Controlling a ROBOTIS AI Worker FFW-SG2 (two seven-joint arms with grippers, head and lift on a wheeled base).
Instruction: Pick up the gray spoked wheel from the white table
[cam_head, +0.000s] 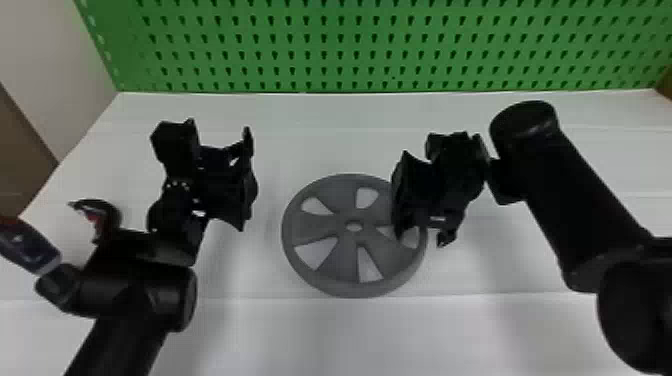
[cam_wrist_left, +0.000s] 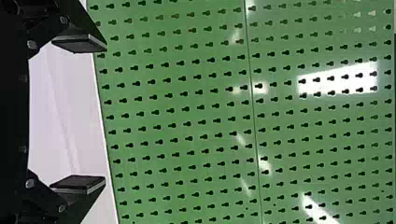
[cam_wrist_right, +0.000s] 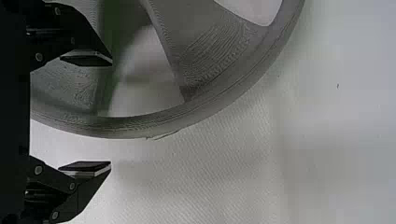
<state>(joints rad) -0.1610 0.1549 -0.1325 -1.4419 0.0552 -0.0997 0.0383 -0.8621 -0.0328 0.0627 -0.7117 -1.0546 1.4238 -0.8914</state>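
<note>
Right wrist view: my right tool (cam_wrist_right: 111, 113) is spread open and empty, one finger over the gray spoked wheel (cam_head: 345, 260), the other outside its rim. My left tool (cam_wrist_left: 105, 113), also parted and empty, faces a green pegboard (cam_head: 350, 50). The wheel lies flat on the white table (cam_head: 340, 335). I judge this as lining up; next, the right tool should straddle the rim, then close (gently). It hides part of the wheel in the head view; I can't tell its clearance.
</note>
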